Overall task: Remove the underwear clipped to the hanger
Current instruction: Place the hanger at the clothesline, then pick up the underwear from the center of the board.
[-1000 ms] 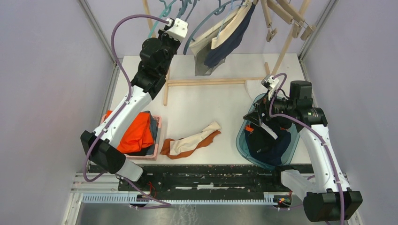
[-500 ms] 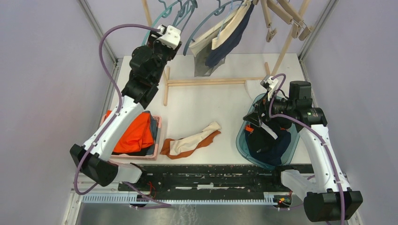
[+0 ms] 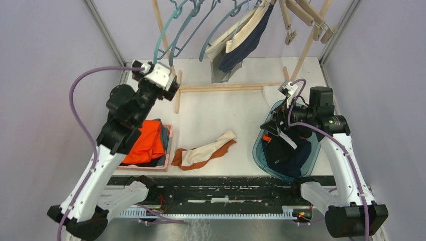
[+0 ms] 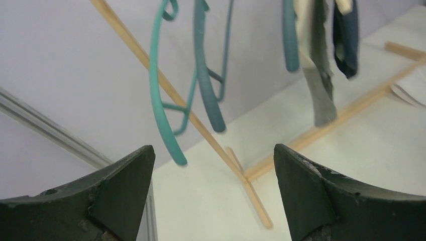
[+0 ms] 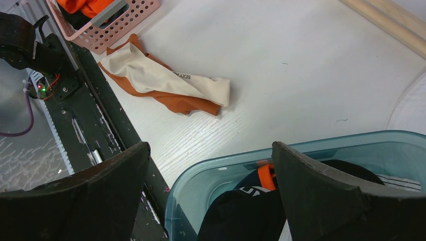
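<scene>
My right tool point(image 5: 209, 148) gapes above the teal tub point(image 3: 257, 150) of dark underwear point(image 3: 284, 153); left of it, a pink basket point(image 3: 170, 135) holds orange cloth point(image 3: 145, 145). My left tool point(image 4: 212, 150) gapes too.

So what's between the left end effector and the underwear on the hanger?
Open air, per the left wrist view; bare teal hangers dangle just left of the path from the left end effector to the underwear.

The white tabletop point(image 3: 221, 113) carries a pink basket point(image 3: 169, 145) at its left edge, crumpled cream and orange underwear point(image 3: 203, 150) near the middle, a blue tub point(image 3: 256, 145) at the right, and a wooden rack base point(image 3: 226, 88) farther back.
</scene>
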`<state>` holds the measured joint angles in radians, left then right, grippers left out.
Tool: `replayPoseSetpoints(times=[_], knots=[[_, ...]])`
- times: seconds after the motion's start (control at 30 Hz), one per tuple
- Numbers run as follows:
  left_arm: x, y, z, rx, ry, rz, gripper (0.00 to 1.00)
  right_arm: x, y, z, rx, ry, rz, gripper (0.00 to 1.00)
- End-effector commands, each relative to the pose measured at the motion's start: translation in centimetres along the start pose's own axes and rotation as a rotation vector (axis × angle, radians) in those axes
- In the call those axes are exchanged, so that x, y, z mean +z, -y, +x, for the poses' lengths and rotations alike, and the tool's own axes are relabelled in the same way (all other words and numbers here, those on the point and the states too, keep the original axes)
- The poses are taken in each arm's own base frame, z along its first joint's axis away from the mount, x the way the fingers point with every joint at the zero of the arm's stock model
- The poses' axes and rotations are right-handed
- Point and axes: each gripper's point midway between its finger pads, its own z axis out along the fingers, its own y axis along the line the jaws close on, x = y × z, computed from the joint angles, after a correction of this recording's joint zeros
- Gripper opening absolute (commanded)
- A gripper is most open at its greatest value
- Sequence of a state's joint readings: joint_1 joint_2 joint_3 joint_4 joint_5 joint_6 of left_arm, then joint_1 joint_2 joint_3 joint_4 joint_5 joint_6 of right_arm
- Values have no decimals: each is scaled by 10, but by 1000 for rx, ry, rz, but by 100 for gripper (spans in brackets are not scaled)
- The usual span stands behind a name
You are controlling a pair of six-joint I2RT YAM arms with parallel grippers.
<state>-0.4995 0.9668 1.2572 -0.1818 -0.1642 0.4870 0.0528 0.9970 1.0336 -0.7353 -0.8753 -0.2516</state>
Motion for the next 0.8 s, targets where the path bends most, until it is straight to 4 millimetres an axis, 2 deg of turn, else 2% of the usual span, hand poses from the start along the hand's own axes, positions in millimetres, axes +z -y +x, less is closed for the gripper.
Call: replayPoseSetpoints(times=[0.0, 0.13, 0.23, 0.33, 0.57, 0.77], knots=[[-43, 56, 50, -32, -131, 265, 95, -2, -4, -11, -45, 31, -7, 100], [-84, 123, 112, 54, -248, 611, 98, -1, -3, -11, -38, 32, -6, 100], [-106, 157, 154, 93, -336, 781, 100, -1, -2, -10, -34, 29, -5, 100], [-116, 178, 186, 144, -386, 868, 100, 1, 0, -9, -28, 25, -2, 100], [-137, 226, 255, 278, -517, 1058, 92, 3, 3, -5, -18, 12, 4, 100], [-147, 251, 290, 359, -601, 1123, 91, 4, 5, -4, -15, 7, 5, 100]])
